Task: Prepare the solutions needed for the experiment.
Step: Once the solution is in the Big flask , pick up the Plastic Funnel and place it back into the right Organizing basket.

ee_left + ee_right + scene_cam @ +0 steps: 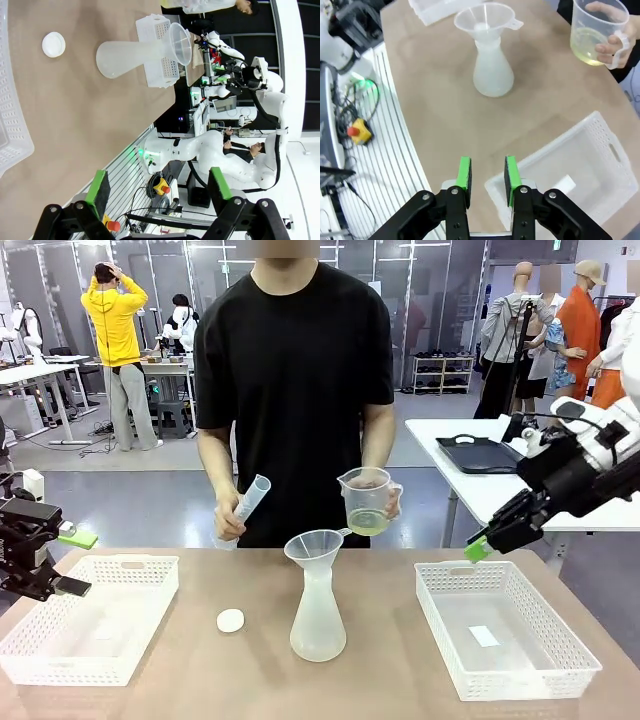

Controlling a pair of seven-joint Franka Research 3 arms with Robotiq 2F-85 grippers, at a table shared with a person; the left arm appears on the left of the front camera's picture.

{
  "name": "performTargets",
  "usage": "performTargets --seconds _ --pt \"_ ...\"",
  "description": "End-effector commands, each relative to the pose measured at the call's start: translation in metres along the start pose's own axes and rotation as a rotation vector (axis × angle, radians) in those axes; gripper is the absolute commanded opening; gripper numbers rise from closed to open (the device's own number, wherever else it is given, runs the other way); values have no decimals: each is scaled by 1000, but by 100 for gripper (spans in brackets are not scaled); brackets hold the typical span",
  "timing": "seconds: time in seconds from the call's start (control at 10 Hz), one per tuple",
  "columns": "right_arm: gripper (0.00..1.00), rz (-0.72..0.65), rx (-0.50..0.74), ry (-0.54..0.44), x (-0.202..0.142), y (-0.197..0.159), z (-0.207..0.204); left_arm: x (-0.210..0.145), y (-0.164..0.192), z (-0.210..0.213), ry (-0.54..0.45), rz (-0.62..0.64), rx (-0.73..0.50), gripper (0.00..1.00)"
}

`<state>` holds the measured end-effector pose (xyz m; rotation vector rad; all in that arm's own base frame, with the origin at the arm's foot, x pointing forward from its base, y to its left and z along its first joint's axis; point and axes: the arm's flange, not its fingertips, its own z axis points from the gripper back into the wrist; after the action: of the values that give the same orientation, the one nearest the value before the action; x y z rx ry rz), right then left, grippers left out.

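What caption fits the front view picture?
A person holds a beaker of yellowish liquid near a funnel set in a flask.

Brown work table [385, 660] in the foreground, with a smooth grey floor [150, 495] beyond it. A white table [490, 495] at right carries a black tray [478, 453]; white desks [35, 370] and a stool [172, 412] stand far left. Glazed partitions [60, 275] line the back, with a low shoe rack [443, 373] in front; the light is bright and even.

A lab hall: worktables [445, 435], flask [318, 625], funnel [315, 545].
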<state>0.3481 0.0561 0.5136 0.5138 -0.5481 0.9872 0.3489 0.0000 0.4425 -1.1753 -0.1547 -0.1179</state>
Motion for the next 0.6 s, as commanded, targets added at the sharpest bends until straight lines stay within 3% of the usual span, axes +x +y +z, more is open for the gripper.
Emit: performTargets --seconds 0.0,0.5 --pt "36 55 -25 47 6 -2 10 1 -4 0 -7 -9 -26 100" --pt "36 39 -22 27 6 0 7 1 -4 0 -7 -9 -26 100"
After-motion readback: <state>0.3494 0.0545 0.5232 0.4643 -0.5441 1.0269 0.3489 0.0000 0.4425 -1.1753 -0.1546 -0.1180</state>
